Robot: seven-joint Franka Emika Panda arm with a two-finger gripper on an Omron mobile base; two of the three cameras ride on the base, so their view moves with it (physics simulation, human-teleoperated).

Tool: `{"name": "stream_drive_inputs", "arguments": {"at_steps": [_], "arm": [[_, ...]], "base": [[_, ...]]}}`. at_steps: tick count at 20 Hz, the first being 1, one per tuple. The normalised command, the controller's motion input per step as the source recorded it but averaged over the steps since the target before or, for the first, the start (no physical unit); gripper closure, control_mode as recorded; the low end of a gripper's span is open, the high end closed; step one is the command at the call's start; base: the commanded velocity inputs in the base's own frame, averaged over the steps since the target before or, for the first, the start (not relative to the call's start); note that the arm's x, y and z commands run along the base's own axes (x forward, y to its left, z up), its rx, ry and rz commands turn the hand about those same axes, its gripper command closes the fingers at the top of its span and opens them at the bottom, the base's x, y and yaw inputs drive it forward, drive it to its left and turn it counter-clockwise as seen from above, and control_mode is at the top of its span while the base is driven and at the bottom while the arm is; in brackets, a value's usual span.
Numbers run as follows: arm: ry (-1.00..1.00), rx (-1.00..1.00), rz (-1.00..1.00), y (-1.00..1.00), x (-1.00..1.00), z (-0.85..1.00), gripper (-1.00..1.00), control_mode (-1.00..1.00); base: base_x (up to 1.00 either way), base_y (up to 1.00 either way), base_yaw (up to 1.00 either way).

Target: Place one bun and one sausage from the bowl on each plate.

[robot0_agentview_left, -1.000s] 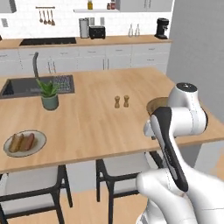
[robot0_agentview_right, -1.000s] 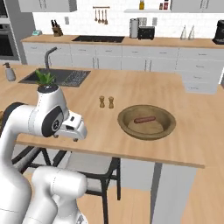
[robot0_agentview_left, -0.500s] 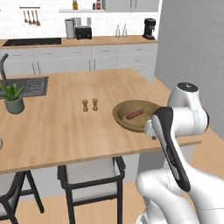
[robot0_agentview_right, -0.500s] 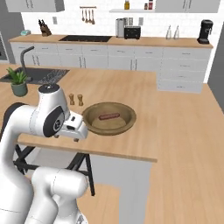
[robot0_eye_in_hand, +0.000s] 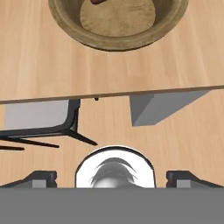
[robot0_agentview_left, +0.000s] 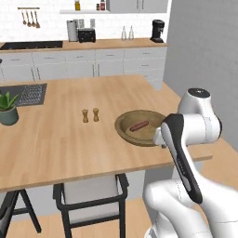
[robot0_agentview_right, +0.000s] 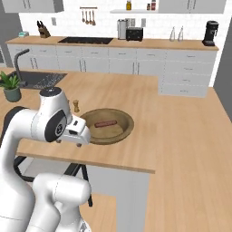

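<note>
The gripper (robot0_eye_in_hand: 111, 179) hangs empty off the near edge of the counter (robot0_agentview_left: 60, 139), its two dark fingertips (robot0_eye_in_hand: 41, 178) set wide apart. Just beyond that edge sits the brown wooden bowl (robot0_agentview_left: 124, 131), holding one reddish sausage (robot0_agentview_left: 139, 126) near its middle. Two small shakers (robot0_agentview_left: 90, 115) stand on the counter beside the bowl, and a potted plant (robot0_agentview_left: 8, 109) stands well apart.

dark-brown bowl (robot0_agentview_left: 142, 128), reddish-brown sausage (robot0_agentview_left: 139, 126)

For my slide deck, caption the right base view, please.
White arm poised beside a wooden bowl holding one sausage on the kitchen island.
</note>
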Motion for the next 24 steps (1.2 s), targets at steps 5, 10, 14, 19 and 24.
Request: {"name": "stream_drive_inputs", "arguments": {"at_steps": [5, 10, 14, 19, 24], "arm": [[0.00, 0.00, 0.00, 0.00, 0.00, 0.00, -1.00, 1.00], [0.00, 0.04, 0.00, -0.12, 0.51, 0.00, -1.00, -1.00], [0.00, 0.09, 0.00, -0.16, 1.00, 0.00, -1.00, -1.00], [0.00, 0.06, -0.01, -0.07, 1.00, -0.03, -1.00, -1.00], [0.00, 0.01, -0.05, 0.00, 1.00, -0.10, -1.00, -1.00]], "base": [[0.49, -0.25, 0.00], [0.18, -0.12, 0.00], [0.00, 0.00, 0.00], [0.00, 0.00, 0.00], [0.00, 0.00, 0.00]]}}
